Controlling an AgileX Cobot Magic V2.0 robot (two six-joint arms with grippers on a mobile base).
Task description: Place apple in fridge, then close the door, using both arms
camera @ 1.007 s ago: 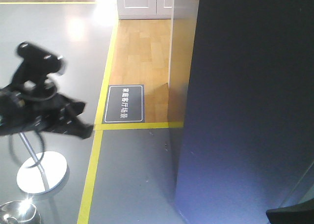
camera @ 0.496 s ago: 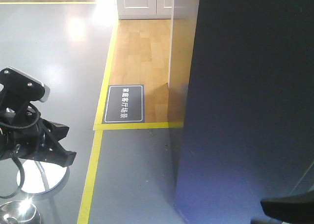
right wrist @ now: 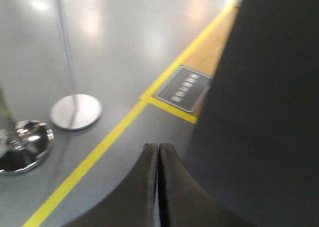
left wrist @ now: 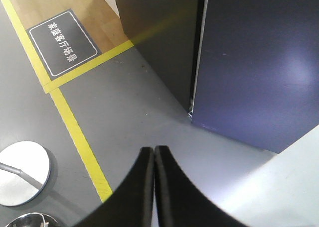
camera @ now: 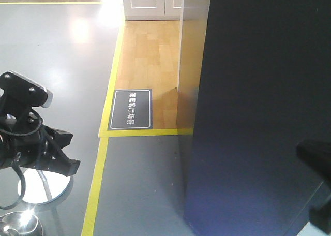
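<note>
Fridge (left wrist: 159, 33) fills the right of the scene. Its door (camera: 258, 106) stands open, swung out from the body, and the left wrist view shows a thin pale seam at its hinge side. We see no change here from half a second ago.

Grey floor (camera: 139, 184), yellow tape line (camera: 95, 184) and floor sign (camera: 131, 108) are as before.

Left arm (camera: 26, 143) sits low at the left edge. It is in the same pose as half a second ago; a full second back it was higher and blurred.

Right arm (camera: 316, 156) is a dark shape at the right edge, in front of the door. It is higher now than half a second ago, when it was down in the bottom corner.

Left claw (left wrist: 153, 157): fingers pressed together, nothing between them, above the floor near the fridge's corner.

Right claw (right wrist: 158, 152): fingers likewise together and empty.

Round stand base (right wrist: 76, 111) and chrome base (right wrist: 22, 145) are on the floor to the left.

Apple: we find it in no view, so we cannot tell where it is.
</note>
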